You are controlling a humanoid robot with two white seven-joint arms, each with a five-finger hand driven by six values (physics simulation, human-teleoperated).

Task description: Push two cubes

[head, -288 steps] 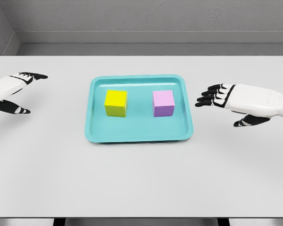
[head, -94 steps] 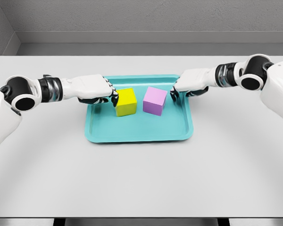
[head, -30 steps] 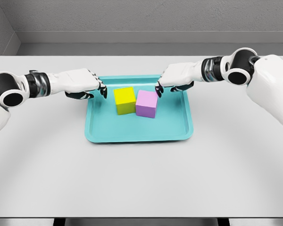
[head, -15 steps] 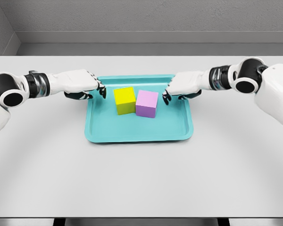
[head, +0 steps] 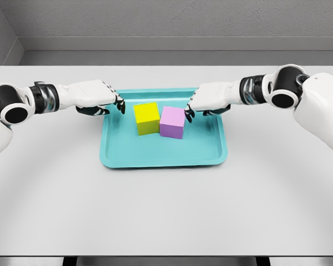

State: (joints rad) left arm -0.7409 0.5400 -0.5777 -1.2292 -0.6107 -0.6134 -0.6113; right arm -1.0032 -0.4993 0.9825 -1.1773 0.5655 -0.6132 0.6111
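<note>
Left hand [head: 97, 97], fingers curled and holding nothing, hangs over the teal tray's [head: 164, 160] left rim; right hand [head: 208, 101], likewise curled, sits just beside the purple cube [head: 172, 122]; yellow cube [head: 147, 117] touches it mid-tray; bare tray floor in front.

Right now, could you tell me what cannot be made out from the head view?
- Whether the right hand touches the pink cube: its fingertips are too small.
- The yellow cube and pink cube's meeting faces: hidden by each other.
- The left hand palm: turned down.
</note>
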